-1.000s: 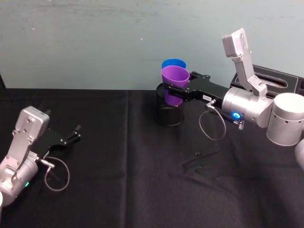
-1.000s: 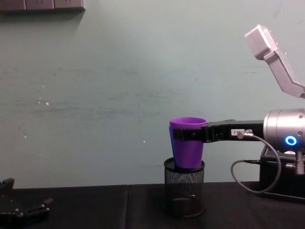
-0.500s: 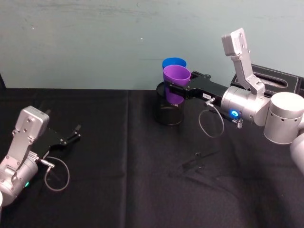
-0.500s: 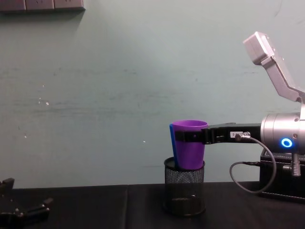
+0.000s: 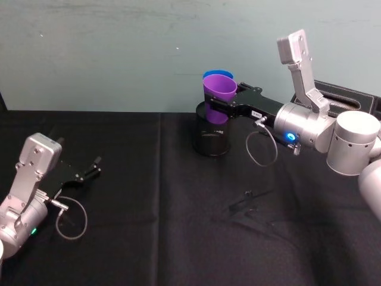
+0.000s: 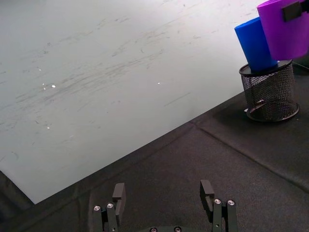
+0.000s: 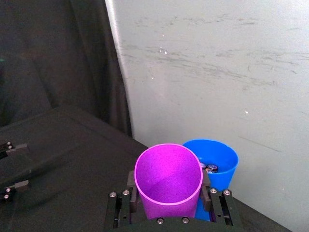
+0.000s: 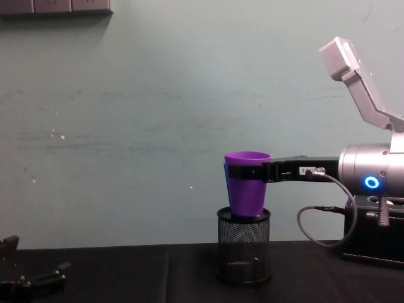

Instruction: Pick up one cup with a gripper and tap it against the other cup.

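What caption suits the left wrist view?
Right gripper holds purple cup beside blue cup on mesh pen holder; left gripper open over tablecloth.

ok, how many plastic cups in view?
2. The smooth purple plastic tumbler is clamped in the right pincer above the black mesh pen holder; the bright blue plastic tumbler stands on that holder.

Purple cup (image 5: 219, 90), blue cup (image 6: 253, 46): smooth plastic. Pen holder (image 8: 243, 250): black wire mesh. Tablecloth (image 5: 149, 196): matt black cloth.

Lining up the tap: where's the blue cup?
Head view, centre-back: the blue cup sits on the black mesh pen holder, just behind the right gripper's purple cup.
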Robot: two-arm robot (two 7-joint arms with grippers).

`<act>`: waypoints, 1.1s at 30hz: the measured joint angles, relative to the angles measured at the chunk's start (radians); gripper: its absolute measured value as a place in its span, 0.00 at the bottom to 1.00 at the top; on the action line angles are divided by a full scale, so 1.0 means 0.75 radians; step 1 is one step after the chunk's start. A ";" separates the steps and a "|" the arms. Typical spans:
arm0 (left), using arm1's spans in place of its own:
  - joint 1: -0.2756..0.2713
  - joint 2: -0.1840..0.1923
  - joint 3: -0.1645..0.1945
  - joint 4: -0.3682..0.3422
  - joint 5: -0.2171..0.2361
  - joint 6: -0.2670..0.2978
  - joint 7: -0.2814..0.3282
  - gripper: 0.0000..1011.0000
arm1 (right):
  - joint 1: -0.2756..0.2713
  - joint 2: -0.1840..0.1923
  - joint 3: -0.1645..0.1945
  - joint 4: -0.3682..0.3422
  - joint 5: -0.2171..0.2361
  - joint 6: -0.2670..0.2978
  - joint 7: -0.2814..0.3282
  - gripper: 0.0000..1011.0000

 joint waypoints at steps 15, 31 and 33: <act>0.000 0.000 0.000 0.000 0.000 0.000 0.000 1.00 | 0.001 -0.001 0.002 0.002 -0.001 0.000 0.002 0.73; 0.000 0.000 0.000 0.000 0.000 0.000 0.000 1.00 | 0.001 -0.001 0.000 0.002 0.000 -0.001 0.001 0.73; 0.000 0.000 0.000 0.000 0.000 0.000 0.000 1.00 | 0.001 -0.001 0.000 0.002 0.000 -0.001 0.001 0.73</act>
